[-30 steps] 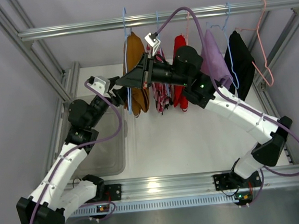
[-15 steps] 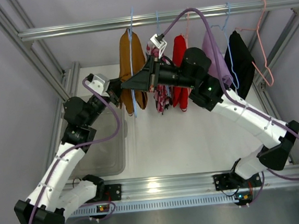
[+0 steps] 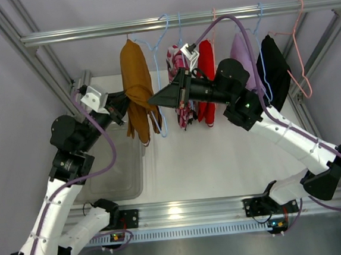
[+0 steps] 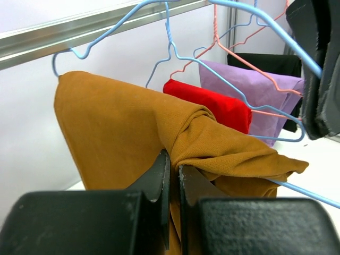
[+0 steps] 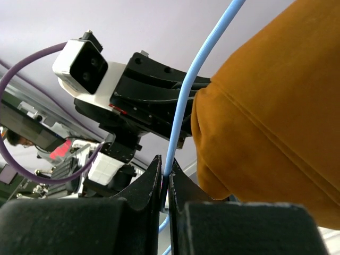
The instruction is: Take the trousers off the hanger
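Observation:
The mustard trousers (image 3: 134, 86) hang bunched to the left of the rack's other clothes, draped over the lower bar of the light-blue hanger (image 3: 163, 113). My left gripper (image 3: 122, 106) is shut on a fold of the cloth; the left wrist view shows the trousers (image 4: 111, 122) pinched between its jaws (image 4: 174, 159). My right gripper (image 3: 152, 99) reaches in from the right and is shut on the hanger's thin wire (image 5: 183, 101), with its fingertips (image 5: 166, 166) beside the trousers (image 5: 271, 117). The hanger (image 4: 241, 13) hangs tilted from the rail.
An aluminium rail (image 3: 90, 33) carries a patterned garment (image 3: 175, 61), a red one (image 3: 205, 56), a purple one (image 3: 240, 56) and a black one (image 3: 274, 70) on a pink hanger (image 3: 299, 56). A clear bin (image 3: 121, 167) sits below left.
My left gripper has shut on the trousers and drawn them leftward along the hanger. The hanger has tilted, and the right arm has shifted right while keeping hold of the wire.

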You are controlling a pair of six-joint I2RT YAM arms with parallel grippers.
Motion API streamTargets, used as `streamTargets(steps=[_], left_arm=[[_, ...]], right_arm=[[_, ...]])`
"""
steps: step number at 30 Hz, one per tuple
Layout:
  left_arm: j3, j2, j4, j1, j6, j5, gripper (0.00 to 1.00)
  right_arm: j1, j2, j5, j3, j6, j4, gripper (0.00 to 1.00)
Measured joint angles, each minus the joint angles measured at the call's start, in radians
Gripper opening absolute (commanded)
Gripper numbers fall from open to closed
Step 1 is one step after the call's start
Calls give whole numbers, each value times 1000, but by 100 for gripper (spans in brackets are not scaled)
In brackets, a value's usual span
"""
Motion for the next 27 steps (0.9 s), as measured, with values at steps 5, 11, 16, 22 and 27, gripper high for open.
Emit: streamTargets(steps=[5,11,16,22,27], left_arm=[[29,-2,-42,2,-37,5,0],[57,-2,-77,3,-60,10,0],[114,-6,-139,4,-85,40,0],[160,-50,-194,4,-111,49,0],[217,-67,-229,4,-129,37,0]], right_arm=[[-2,3,8,0,-1,-7,0],[-3,10,13,-5,-10,-9,0],[-4,-16,13,-75,-30,-6,0],[-6,-53,31,-157,-77,-21,0],[-6,-65,43,-195,-106,-44,0]])
